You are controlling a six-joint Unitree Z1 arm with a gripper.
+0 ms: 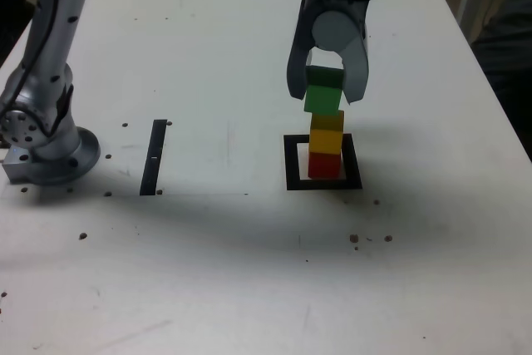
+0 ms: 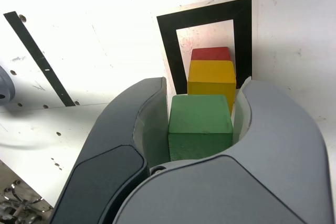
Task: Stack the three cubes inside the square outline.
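Gripper (image 1: pixel 326 89) points straight down, pinching green cube (image 1: pixel 323 95) just above yellow cube (image 1: pixel 327 130) on red cube (image 1: pixel 325 164).

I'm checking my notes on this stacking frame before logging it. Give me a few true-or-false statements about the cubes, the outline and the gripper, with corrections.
1. The red cube sits at the bottom, inside the square outline. True.
2. The yellow cube lies on the table beside the outline. False: it rests on the red cube.
3. The gripper has the green cube between its fingers. True.
4. The green cube is under the yellow one. False: it is above it.
5. The thin black strip touches the outline. False: they lie apart.
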